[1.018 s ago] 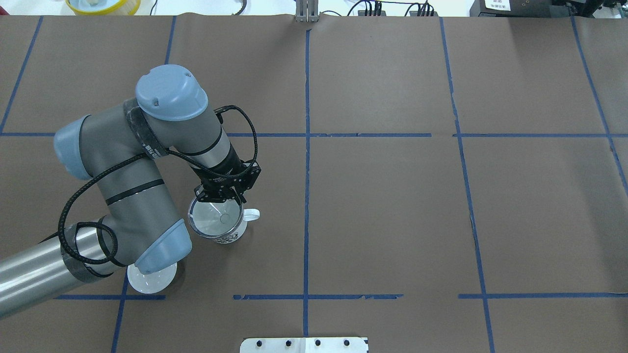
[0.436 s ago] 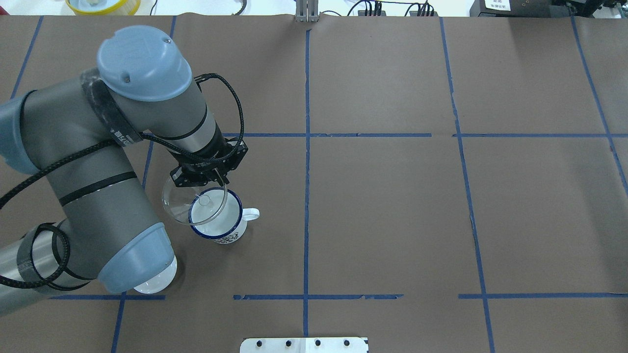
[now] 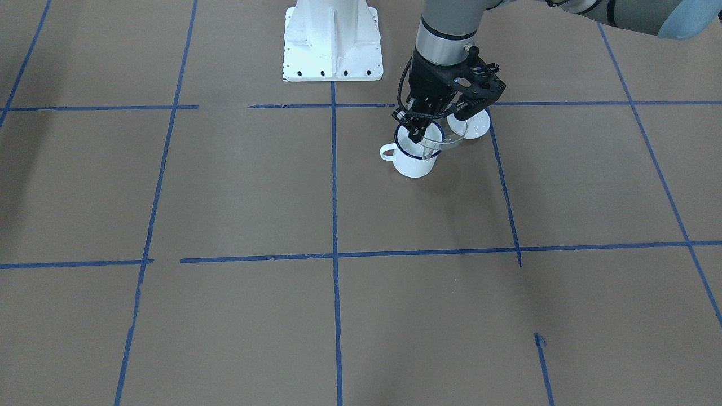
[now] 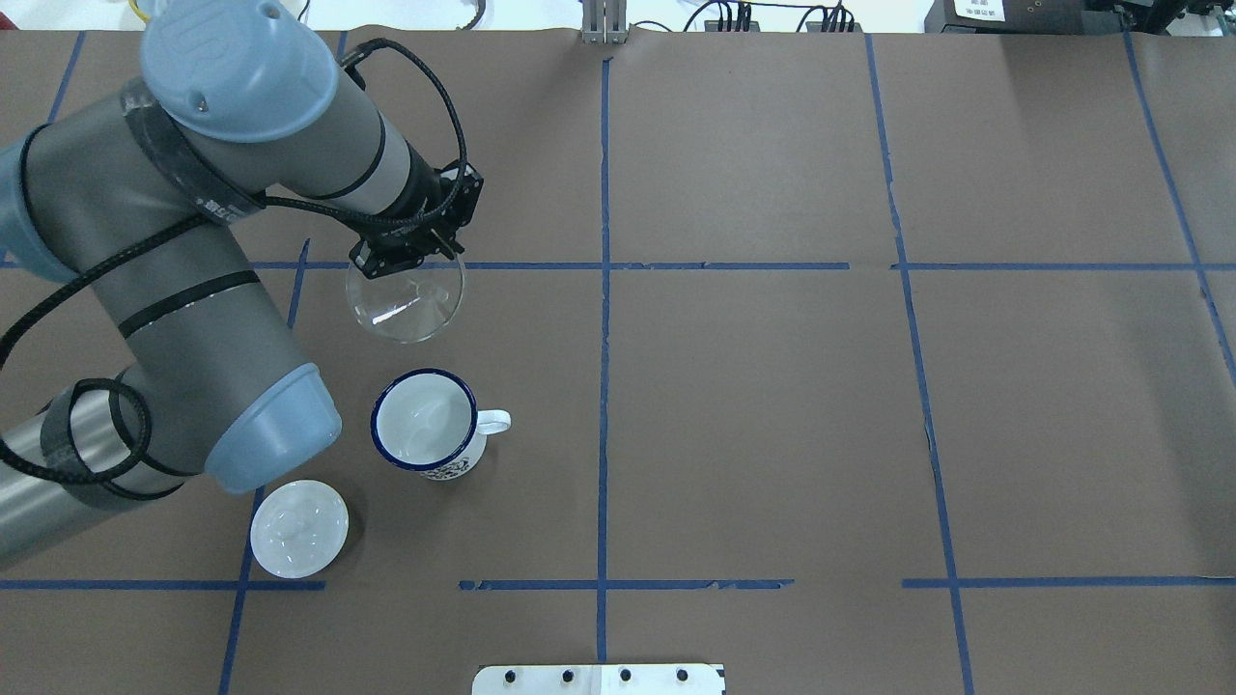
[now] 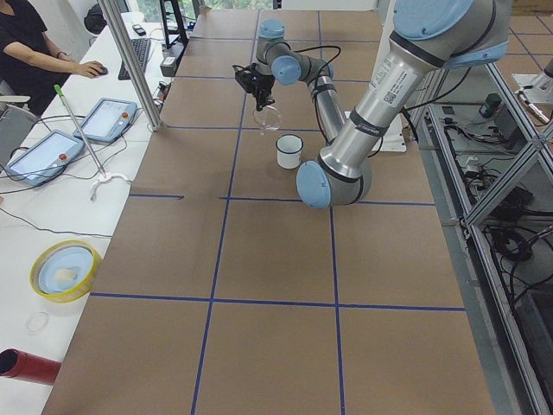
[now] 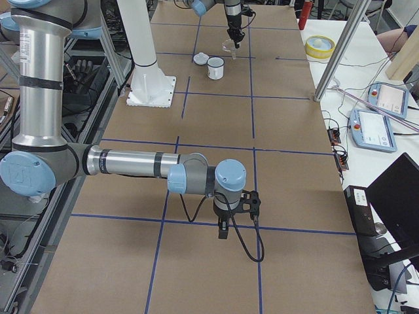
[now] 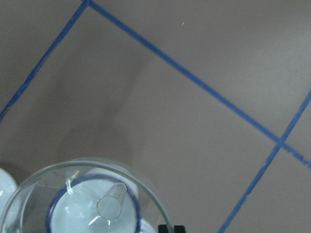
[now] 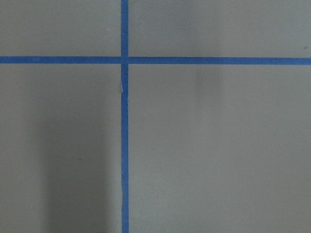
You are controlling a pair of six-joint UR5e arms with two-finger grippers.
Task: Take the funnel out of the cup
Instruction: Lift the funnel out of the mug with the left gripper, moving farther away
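Observation:
The clear funnel hangs in the air, out of the cup and off to its far side, gripped at its rim by my shut left gripper. The white cup with a blue rim stands upright on the brown table with nothing inside, handle to the right. From the front, the funnel hangs just above the cup. Looking down from the left wrist, the funnel and its spout show with the cup's blue rim below. My right gripper shows only from the right side; it is open.
A white domed lid lies on the table close to the cup, toward the robot's side. The robot's white base plate sits at the table edge. A side bench holds a yellow bowl and tablets, with a person seated there.
The funnel sat in the cup with the left gripper on its rim. The gripper has since lifted it out and carried it away from the robot, leaving the cup uncovered.

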